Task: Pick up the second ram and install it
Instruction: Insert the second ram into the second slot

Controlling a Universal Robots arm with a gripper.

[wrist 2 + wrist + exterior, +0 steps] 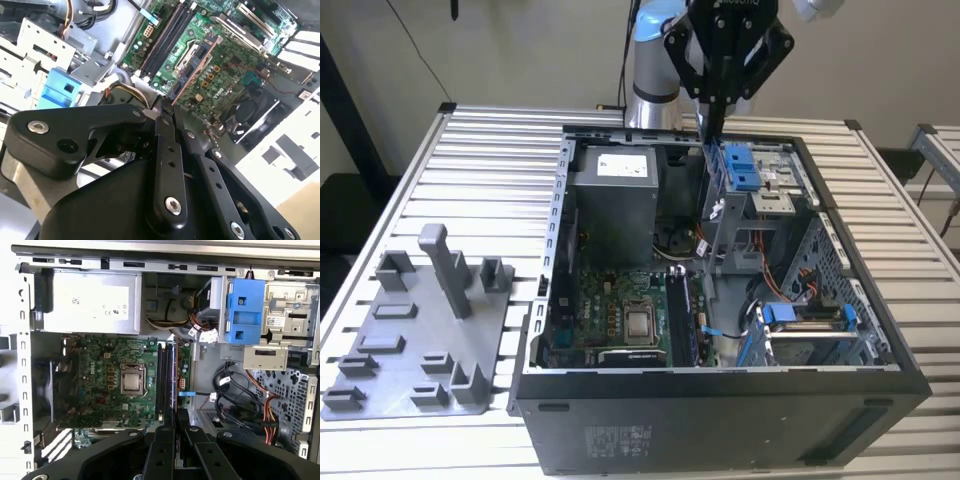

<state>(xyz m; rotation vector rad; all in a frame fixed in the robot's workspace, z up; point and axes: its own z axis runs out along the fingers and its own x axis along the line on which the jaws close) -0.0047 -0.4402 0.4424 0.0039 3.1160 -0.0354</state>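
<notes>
Blue bracket (740, 165) near gripped second ram (703, 128)

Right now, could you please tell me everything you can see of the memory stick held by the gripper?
The long, narrow dark memory stick is held level, its middle pinched between the black gripper's shut fingers. In the first wrist view it appears edge-on, a thin strip with a coppery edge, seen against the green motherboard. It sits above the open black computer case, touching only the fingers.
</notes>
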